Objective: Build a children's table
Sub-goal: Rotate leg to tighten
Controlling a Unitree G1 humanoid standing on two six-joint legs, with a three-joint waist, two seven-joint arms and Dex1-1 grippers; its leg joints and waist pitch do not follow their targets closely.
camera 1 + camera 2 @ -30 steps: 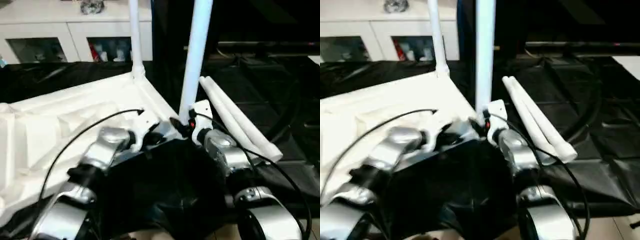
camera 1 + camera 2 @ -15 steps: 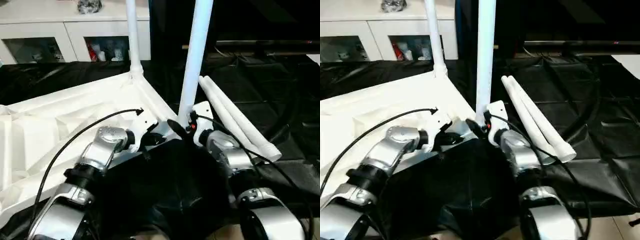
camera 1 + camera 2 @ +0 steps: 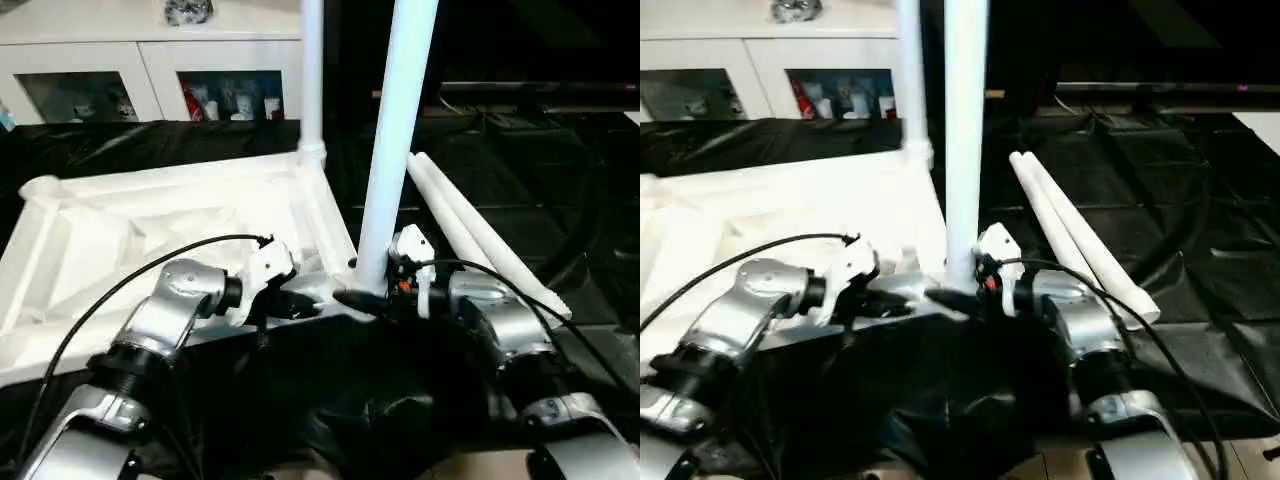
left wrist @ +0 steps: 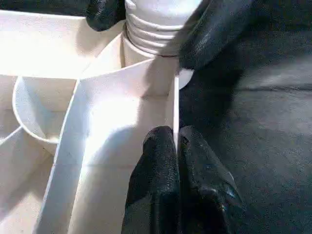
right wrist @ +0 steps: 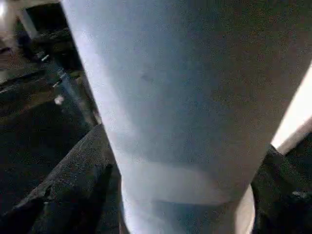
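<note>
Pincers meet at table top's (image 3: 150, 230) near corner: left pincer (image 4: 175, 146) pinches its rim, right pincer (image 3: 372, 297) straddles upright leg (image 3: 395, 150); spare legs (image 3: 480, 235) lie right.

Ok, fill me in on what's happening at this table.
The robot is assembling a children's table. The white top lies upside down on black sheeting, with two legs standing in its corner sockets. The left tool is shut on the top's thin edge wall beside the near socket. The right tool sits around the base of the near leg, where it enters the socket. Two spare legs lie on the sheeting to the right.
</note>
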